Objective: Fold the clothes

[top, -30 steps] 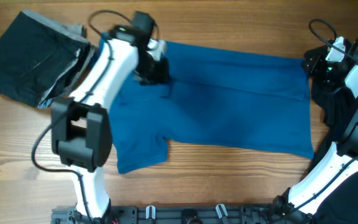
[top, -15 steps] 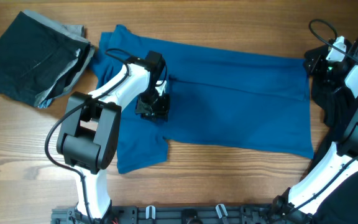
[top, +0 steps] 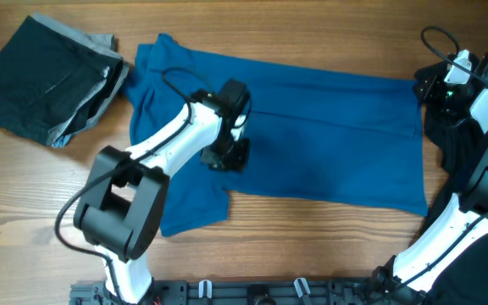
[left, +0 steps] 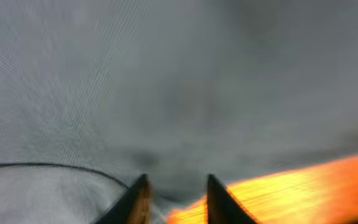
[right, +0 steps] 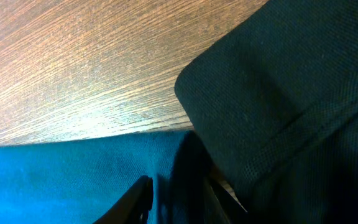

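left pincer (top: 229,158) slid down over one blue shirt (top: 329,135); one dark pile (top: 36,80)

A wooden table (top: 312,246) fills the whole overhead view, its warm brown grain running left to right, with no wall, floor or window showing. A black rail (top: 261,292) with small clips lines its near edge. Close up, the grain (right: 73,62) carries a pale, soft sheen.
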`<state>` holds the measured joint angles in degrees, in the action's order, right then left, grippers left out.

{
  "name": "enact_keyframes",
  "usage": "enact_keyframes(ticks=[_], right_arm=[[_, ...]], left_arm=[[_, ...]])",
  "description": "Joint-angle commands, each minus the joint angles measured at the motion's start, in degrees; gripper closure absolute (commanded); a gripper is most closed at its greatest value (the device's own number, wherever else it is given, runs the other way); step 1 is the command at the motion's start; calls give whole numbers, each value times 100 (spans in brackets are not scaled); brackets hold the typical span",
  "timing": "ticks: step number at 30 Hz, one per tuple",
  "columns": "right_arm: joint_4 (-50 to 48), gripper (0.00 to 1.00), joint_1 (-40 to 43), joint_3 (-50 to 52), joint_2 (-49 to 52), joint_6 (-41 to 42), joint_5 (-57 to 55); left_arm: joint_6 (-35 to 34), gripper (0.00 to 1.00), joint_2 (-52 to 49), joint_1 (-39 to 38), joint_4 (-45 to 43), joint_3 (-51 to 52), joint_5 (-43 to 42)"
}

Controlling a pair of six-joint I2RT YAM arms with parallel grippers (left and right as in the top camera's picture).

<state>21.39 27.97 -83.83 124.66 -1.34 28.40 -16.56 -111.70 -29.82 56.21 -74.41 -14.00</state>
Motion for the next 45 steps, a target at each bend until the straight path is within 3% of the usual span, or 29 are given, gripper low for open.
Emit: enact_keyframes(ticks=[1,4,9,14,24,25,27,30,33,38,41,45], right_arm=[[35,71,-13,-22,-35,-2,-28],[87,72,-15,-22,-35,-13,-26],[81,89,-13,-22,-35,2,17],[-175,95,-13,-22,-35,221,24],[-518,95,-13,-22,-35,435,129],[-511,91,-13,-22,-35,433,129],[-496,55,0,-31,-66,439,188],[-330,40,155,-48,-459,457,420],[131,36,267,-50,-1119,533,514],[1685,32,269,-48,-2680,472,448],[2787,31,269,-48,-3261,833,236],[4229,31,254,-13,-3412,1231,-1019]], left_arm=[[-330,78,-157,20,-177,566,116],[-527,79,-157,33,-356,857,223],[-535,79,-157,48,-374,892,501],[-535,79,-157,48,-369,892,723],[-535,79,-157,48,-376,892,835],[-535,79,-157,48,-376,892,837],[-538,73,-157,48,-396,890,833],[-535,67,-153,50,-323,675,809],[-535,66,-120,184,140,-9,809],[-535,63,177,966,964,-1504,1012],[-649,62,306,1598,1174,-1523,1207],[-793,61,304,2682,1475,-1150,1325]])
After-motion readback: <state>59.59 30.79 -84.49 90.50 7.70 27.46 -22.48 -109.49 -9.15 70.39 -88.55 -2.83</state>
